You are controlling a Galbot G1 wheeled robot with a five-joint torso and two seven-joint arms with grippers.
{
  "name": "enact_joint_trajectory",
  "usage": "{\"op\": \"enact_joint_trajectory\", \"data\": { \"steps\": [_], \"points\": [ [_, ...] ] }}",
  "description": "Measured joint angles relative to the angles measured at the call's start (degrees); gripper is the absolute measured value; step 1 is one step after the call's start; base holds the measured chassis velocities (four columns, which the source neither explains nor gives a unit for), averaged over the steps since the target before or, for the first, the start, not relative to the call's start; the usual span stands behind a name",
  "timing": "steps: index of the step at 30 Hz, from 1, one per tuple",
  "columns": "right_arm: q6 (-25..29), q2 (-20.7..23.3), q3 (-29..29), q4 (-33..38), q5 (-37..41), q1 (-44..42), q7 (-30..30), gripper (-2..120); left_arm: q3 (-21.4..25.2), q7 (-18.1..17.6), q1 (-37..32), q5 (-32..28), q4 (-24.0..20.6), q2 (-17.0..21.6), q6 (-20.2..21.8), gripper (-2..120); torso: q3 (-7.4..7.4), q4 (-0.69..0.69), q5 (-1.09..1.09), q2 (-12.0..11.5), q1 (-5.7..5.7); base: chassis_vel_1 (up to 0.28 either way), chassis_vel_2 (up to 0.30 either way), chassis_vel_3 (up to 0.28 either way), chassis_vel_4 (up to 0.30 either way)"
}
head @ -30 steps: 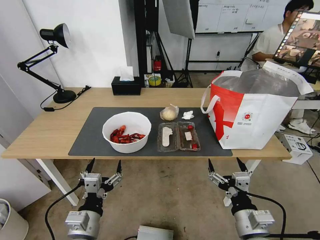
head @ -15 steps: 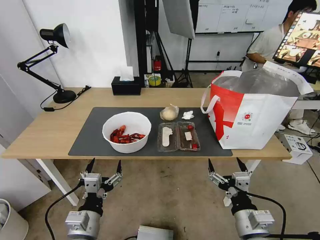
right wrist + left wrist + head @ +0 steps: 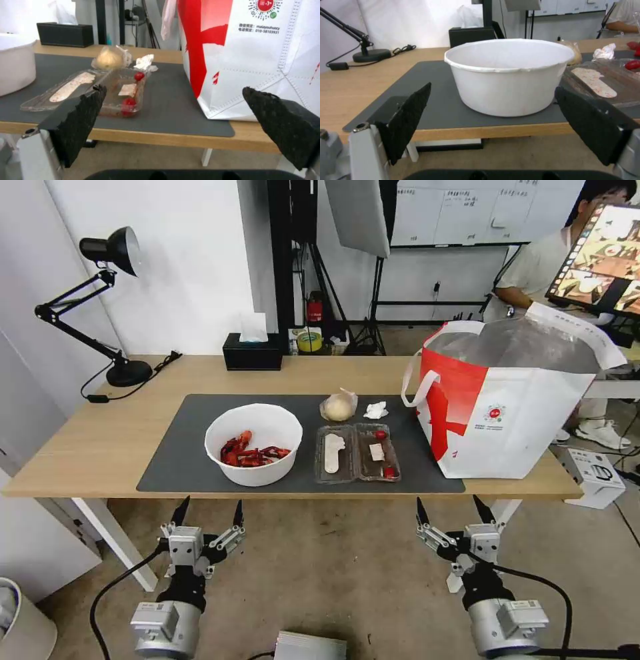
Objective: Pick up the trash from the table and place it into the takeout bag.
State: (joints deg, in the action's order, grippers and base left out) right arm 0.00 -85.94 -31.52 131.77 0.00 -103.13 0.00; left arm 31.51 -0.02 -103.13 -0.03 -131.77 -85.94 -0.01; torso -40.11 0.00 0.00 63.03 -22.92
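Grippers below table (image 3: 100, 447) front edge | left gripper (image 3: 208, 512) wide, before bowl (image 3: 253, 443) | right gripper (image 3: 455, 510) wide, between tray (image 3: 357, 452) and takeout bag (image 3: 513, 407)

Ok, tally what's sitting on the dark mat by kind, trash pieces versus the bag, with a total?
Bowl of crayfish shells: 1
Clear hinged tray: 1
Small clear bag with beige lump: 1
Crumpled tissue: 1
Takeout bag, partly on the mat: 1
Total: 5, with 4 trash pieces, none bagged yet.
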Motion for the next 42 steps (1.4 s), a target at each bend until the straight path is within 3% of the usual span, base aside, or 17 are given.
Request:
{"op": "enact_joint_trajectory", "data": {
  "steps": [3,5,6,8,10,12,22,26,33,42],
  "points": [
    [-0.2,0.3,-0.3,0.0,0.0,0.1,0.4,100,-0.4,-1.2,0.7,-1.3,0.4,1.0,0.0,100,0.00,0.04,0.00,0.0,0.00,0.000,0.000,0.000,0.000],
    [-1.4,2.0,-1.5,0.1,0.3,0.6,2.6,100,-2.2,-7.2,4.9,-7.7,2.9,6.4,0.5,100,0.00,-0.03,0.01,0.0,0.00,0.000,0.000,0.000,0.000],
    [-1.4,2.0,-1.5,0.1,0.3,0.6,2.6,100,-2.2,-7.2,4.9,-7.7,2.9,6.4,0.5,100,0.00,-0.03,0.01,0.0,0.00,0.000,0.000,0.000,0.000],
    [-4.2,6.0,-4.6,0.7,1.1,1.9,8.0,100,-2.9,-9.3,6.3,-10.2,3.7,8.4,0.6,100,-0.01,-0.02,-0.01,0.0,-0.01,0.000,0.000,0.000,0.000],
    [-5.3,7.7,-6.0,0.9,1.4,2.5,10.0,100,-2.9,-8.4,6.6,-11.7,3.9,8.9,-0.2,100,-0.01,0.03,-0.02,0.0,-0.01,0.000,0.000,0.000,0.000],
    [-5.6,9.0,-6.9,1.1,2.6,3.0,11.5,100,-3.0,-6.6,6.9,-13.5,3.9,9.2,-1.8,100,-0.01,0.00,0.03,0.0,0.00,0.000,0.000,0.000,0.000],
    [-4.9,8.9,-7.0,1.5,2.9,2.9,11.6,100,-3.7,-5.3,6.5,-14.1,3.6,9.3,-2.5,100,-0.01,0.00,0.01,0.0,0.00,0.000,0.000,0.000,0.000],
    [-4.6,8.8,-7.0,1.5,2.8,2.8,11.4,100,-4.6,-5.3,6.9,-17.2,3.4,10.6,-2.4,100,0.00,0.00,0.00,0.0,0.00,0.000,0.000,0.000,0.000],
    [-4.3,9.3,-6.6,1.4,2.9,2.9,11.0,100,-8.1,-7.5,9.5,-31.3,1.4,15.6,3.1,100,0.00,0.00,0.00,0.0,0.00,0.000,0.000,0.000,0.000],
    [-4.2,14.2,-6.3,0.8,5.1,2.0,10.3,100,-12.1,-7.9,11.4,-43.0,0.6,19.2,5.2,100,0.00,-0.01,0.01,0.0,0.00,0.000,0.000,0.000,0.000]
  ]
}}
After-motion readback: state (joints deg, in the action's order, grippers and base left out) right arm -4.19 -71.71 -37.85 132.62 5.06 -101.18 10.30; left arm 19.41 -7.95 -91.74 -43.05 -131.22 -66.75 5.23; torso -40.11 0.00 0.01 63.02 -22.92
